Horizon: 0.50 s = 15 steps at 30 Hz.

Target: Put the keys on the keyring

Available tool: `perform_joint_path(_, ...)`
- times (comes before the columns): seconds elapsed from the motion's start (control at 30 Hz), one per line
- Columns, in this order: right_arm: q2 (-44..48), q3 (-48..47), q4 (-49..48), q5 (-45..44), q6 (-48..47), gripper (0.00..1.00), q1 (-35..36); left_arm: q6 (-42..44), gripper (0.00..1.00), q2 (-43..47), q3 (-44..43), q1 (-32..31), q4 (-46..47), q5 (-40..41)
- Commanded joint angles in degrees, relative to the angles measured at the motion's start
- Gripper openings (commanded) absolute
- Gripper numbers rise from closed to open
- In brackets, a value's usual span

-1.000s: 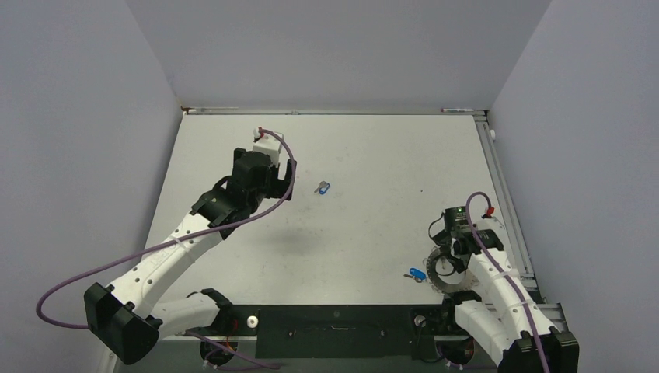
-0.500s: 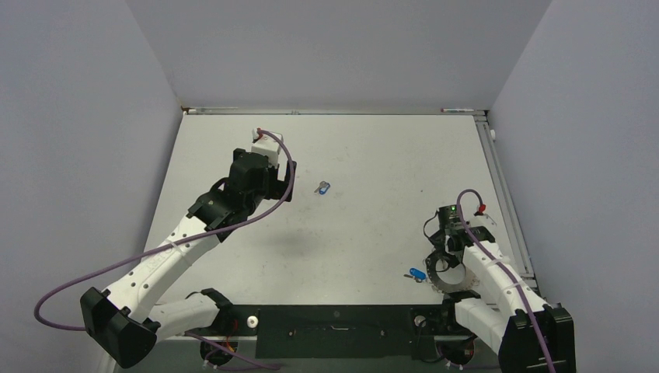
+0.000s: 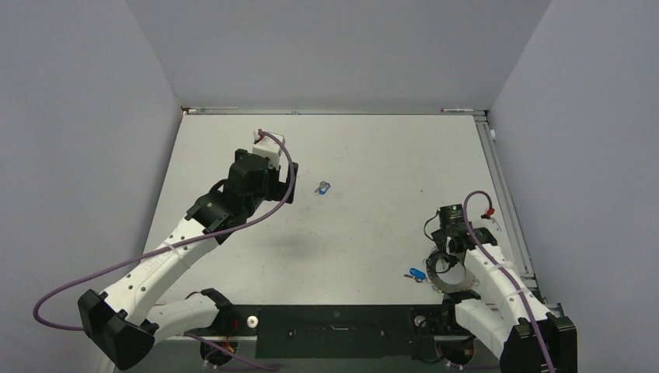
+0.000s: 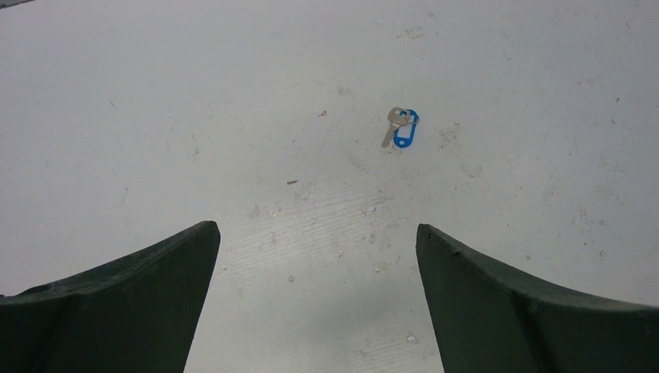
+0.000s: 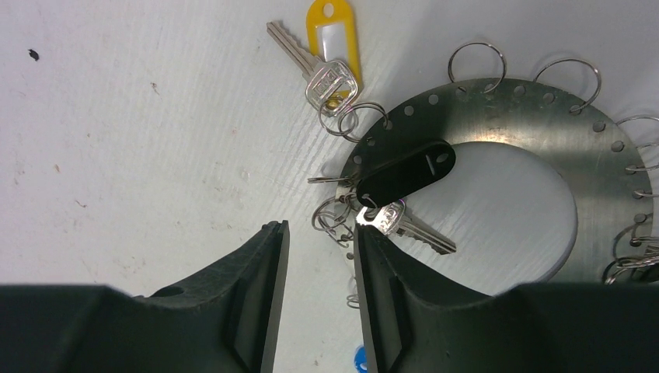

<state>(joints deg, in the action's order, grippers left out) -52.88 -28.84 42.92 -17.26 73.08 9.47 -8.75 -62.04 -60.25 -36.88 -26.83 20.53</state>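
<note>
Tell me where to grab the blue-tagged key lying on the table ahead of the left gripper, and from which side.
Probably take the blue tag, its widest part; the silver blade beside it lies flat and thin on the table. Come straight down from above with the open left gripper, closing across the tag's narrow width.

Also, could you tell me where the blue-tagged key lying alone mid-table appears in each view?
Top external: the blue-tagged key lies mid-table, just right of the left pincer.
Left wrist: it is at upper centre, ahead of the open left pincer.
Right wrist: not in it.
Shared landmark: the left pincer, next to the key in both views that show it.
</note>
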Motion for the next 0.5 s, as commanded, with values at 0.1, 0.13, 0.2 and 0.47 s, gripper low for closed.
perform_joint_path(0.1,-2.20,0.41,-3.94,-1.21,4.97,0.37,0.46,0.01,0.96,1.79,-1.70,-0.77,0.98,-0.15)
perform_joint_path(0.13,-2.43,0.56,-4.18,-1.20,5.04,0.37,0.46,0.05,0.96,1.83,-1.65,-0.82,1.02,-0.16)
perform_joint_path(0.2,-2.77,1.09,-4.69,-1.16,5.26,0.35,0.50,0.05,0.96,1.92,-1.62,-0.91,1.04,-0.09)
perform_joint_path(0.47,-3.65,3.32,-7.22,-1.67,5.58,0.28,0.69,0.23,0.96,2.19,-1.53,-1.26,1.01,-0.06)
